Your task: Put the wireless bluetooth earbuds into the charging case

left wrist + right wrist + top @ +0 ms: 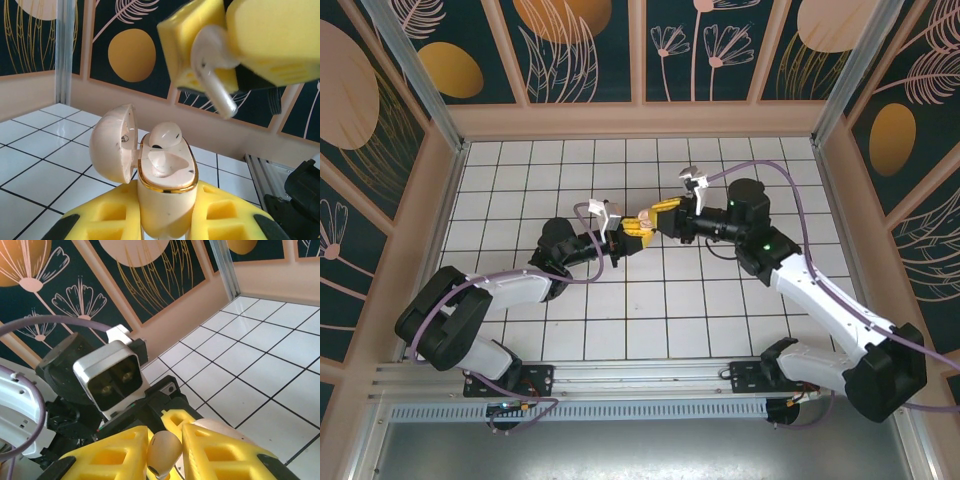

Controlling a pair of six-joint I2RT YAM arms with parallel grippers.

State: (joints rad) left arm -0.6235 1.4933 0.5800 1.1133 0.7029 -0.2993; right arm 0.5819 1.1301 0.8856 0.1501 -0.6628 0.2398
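Observation:
My left gripper (167, 220) is shut on the cream charging case (165, 200), holding it upright above the tiled floor. The case's lid (114, 142) is swung open to the left. One white earbud (165, 135) sits in the far slot, and the near slot (167, 162) is hollow. Just above the case, my right gripper (165, 454) is shut on the other earbud (161, 445), stem pointing down. From the left wrist, that earbud (216, 75) hangs between yellow fingers (270, 35). From above, the two grippers (632, 236) (665, 211) meet at the case (644, 217).
White tiled floor (650, 300) stretches all around under the raised grippers. Walls with floral panels (585, 50) close in the back and sides. The left arm's wrist camera (110, 377) sits right behind the case in the right wrist view.

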